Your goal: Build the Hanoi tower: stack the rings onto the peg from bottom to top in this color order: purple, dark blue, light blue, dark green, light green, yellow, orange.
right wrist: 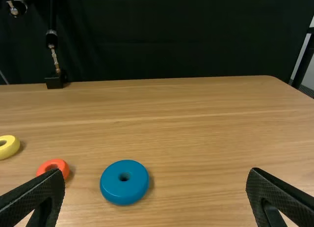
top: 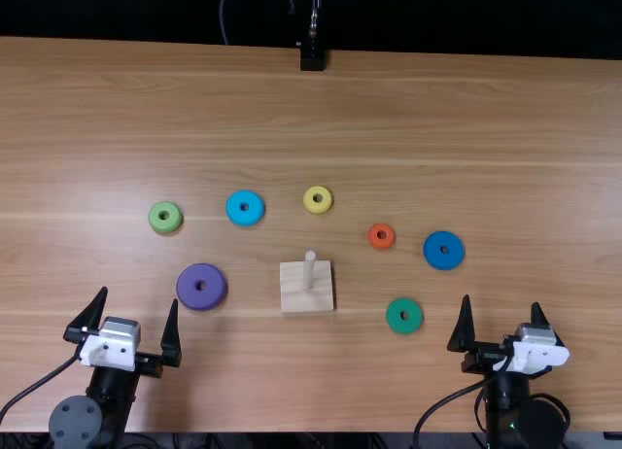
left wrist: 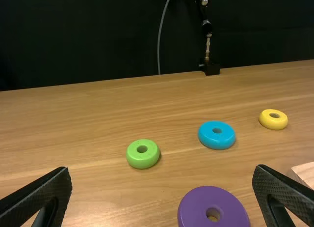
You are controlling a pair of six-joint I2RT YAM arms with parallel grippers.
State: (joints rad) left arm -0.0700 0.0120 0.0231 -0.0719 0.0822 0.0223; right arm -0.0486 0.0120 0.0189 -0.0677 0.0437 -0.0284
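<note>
light brown wooden bench (top: 466,119) before me, its grain running crosswise, a black block (top: 312,58) at its far edge, a metal rod (top: 315,17) above the block, a grey cable (left wrist: 160,40) nearby, black backdrop (right wrist: 171,40) behind, a dark slanting post (right wrist: 303,60) past one far corner

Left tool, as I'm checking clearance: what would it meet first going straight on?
Can't say: the light green ring is ahead of the left tool, and its right finger is nearer the purple ring, but height is unclear, so whether it would meet either or pass over them can't be told.
</note>
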